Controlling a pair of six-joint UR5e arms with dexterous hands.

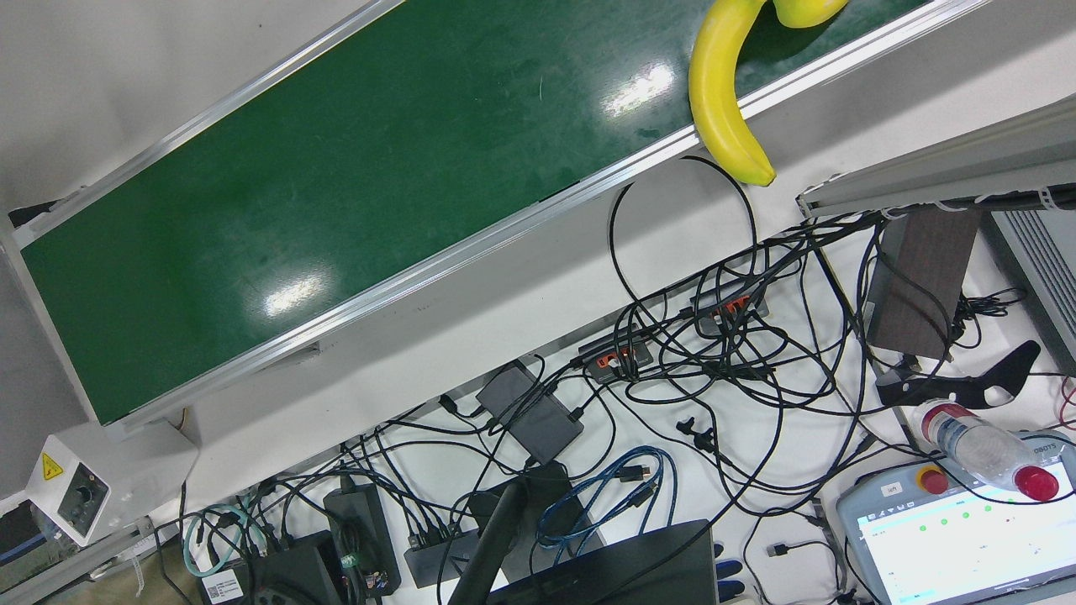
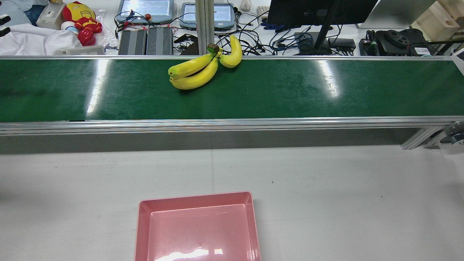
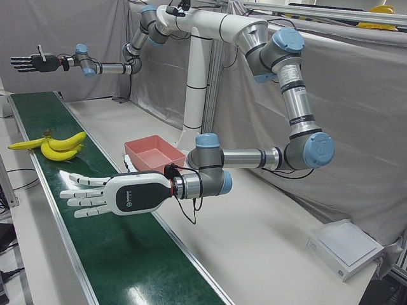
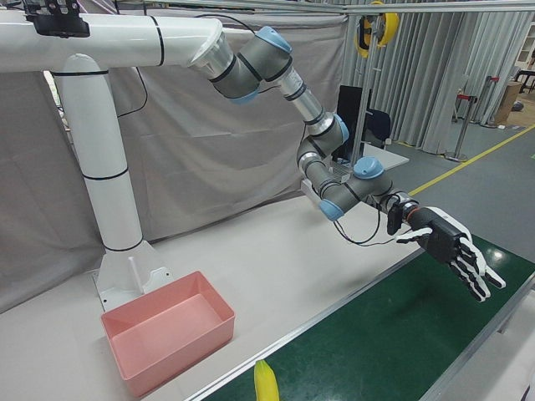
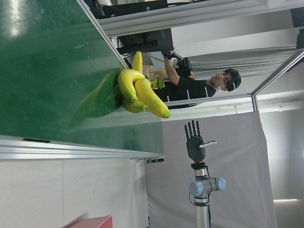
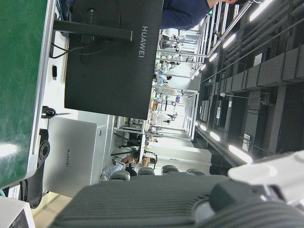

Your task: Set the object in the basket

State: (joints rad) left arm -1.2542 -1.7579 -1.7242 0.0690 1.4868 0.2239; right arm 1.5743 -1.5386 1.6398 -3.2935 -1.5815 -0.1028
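Note:
A bunch of yellow bananas (image 2: 197, 69) lies on the green conveyor belt (image 2: 290, 90) at its far edge, one banana (image 1: 723, 84) sticking out over the rail. The pink basket (image 2: 195, 197) stands empty on the white table, on my side of the belt. My left hand (image 3: 105, 194) hovers flat over the belt, open with fingers spread, some way short of the bananas (image 3: 57, 146). My right hand (image 4: 451, 246) is also open and held out above the belt's other end; it shows beyond the bananas (image 5: 140, 92) as a small hand (image 5: 194, 145).
Behind the belt, a desk holds a monitor (image 2: 319, 11), tangled cables (image 1: 714, 353), teach pendants and a red-and-yellow toy (image 2: 81, 21). A person (image 5: 194, 88) stands on that side. A white box (image 3: 343, 248) lies at the table's corner. The arms' white pedestal (image 4: 117, 209) rises behind the basket (image 4: 175, 347).

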